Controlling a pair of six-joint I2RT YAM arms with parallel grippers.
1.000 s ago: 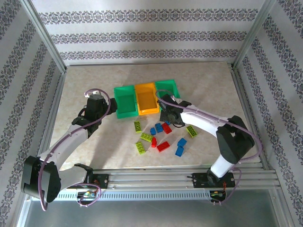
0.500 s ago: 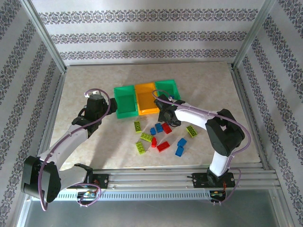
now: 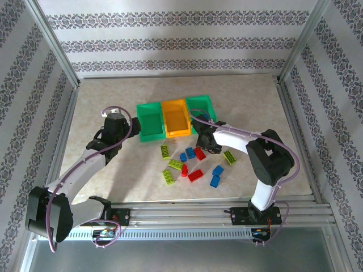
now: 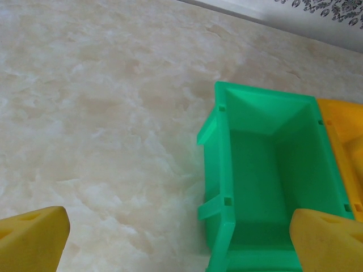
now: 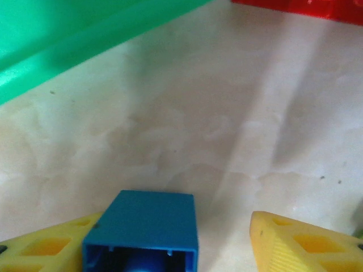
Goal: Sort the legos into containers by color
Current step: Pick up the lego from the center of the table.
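Most legos [image 3: 174,164] lie loose on the surface [image 3: 113,96] just in front of the orange bin [image 3: 176,116]. What moved in this last second?

My right arm folded its elbow in, and my right claw [image 3: 205,140] came down close to the table off the orange bin's front right corner. My left claw [image 4: 180,232] kept its place left of that bin, spread wide and empty beside the left green bin [image 4: 266,164].

Have you got anything?

Not yet. A blue brick [image 5: 144,224] sits between my right fingers, touching one with a gap to the other, so that claw is open.

And for the sorting?

I judge it barely begun: I see nothing in the orange bin or the left green one. Closing on this blue brick looks like my next move. Which bin takes blue, I cannot tell.
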